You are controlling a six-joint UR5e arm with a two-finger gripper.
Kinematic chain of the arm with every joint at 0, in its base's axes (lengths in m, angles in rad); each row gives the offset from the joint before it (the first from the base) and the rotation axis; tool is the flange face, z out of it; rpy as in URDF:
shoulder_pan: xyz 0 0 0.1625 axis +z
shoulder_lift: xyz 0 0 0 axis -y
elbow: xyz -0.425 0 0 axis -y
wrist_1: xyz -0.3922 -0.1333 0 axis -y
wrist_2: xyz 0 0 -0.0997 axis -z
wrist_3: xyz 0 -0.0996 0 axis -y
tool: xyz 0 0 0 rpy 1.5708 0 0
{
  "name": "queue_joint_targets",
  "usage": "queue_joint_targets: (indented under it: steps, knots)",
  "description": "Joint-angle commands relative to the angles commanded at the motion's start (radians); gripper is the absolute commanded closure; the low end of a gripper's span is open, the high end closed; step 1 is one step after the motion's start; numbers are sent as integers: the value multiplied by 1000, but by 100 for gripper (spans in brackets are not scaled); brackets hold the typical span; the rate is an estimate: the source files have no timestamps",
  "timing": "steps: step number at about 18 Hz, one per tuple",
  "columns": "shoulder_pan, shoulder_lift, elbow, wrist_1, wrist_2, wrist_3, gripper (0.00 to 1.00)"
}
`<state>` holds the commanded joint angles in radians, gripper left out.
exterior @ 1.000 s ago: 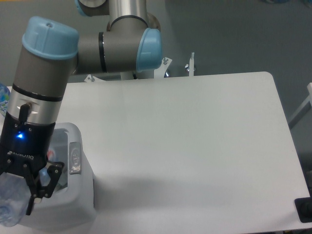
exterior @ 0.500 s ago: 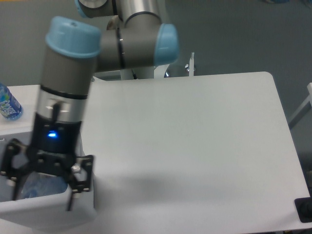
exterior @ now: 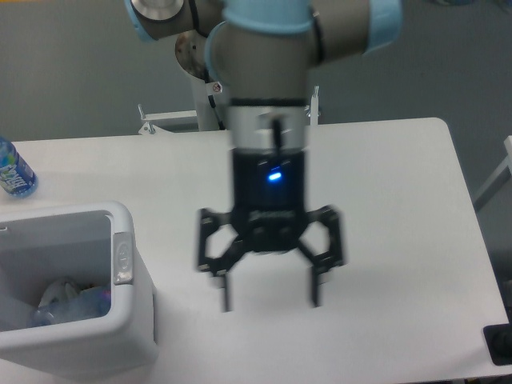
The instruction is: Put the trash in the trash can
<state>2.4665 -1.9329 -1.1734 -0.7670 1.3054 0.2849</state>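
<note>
The white trash can [exterior: 132,320] stands at the table's front left, its grey oval latch facing right. Inside it lies the trash [exterior: 68,298]: a crumpled white paper wad and a clear plastic bottle with a purple-red label. My gripper [exterior: 270,298] hangs over the middle of the table, well to the right of the trash can. It is open, fingers spread wide, with nothing between them. It looks blurred from motion.
A blue-labelled water bottle [exterior: 14,172] stands at the far left edge of the white table [exterior: 400,200]. A dark object [exterior: 500,344] sits at the front right corner, beyond the table edge.
My gripper has swung right, from over the trash can to the table's middle. The bottle it held now lies in the trash can, and the fingers are open.
</note>
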Motion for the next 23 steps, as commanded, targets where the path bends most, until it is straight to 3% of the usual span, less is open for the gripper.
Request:
queue_joint_targets:
  steps: [3, 6, 10, 13, 18, 23]
  knots:
    - [69, 47, -49, -11, -2, 146, 0]
    - [95, 90, -103, -63, 14, 327, 0]
    - [127, 124, -164, -120, 155, 592, 0]
    - [134, 124, -167, -176, 216, 755, 0]
    - [141, 149, -181, -274, 262, 861, 0]
    - [167, 155, -184, -276, 261, 862, 0]
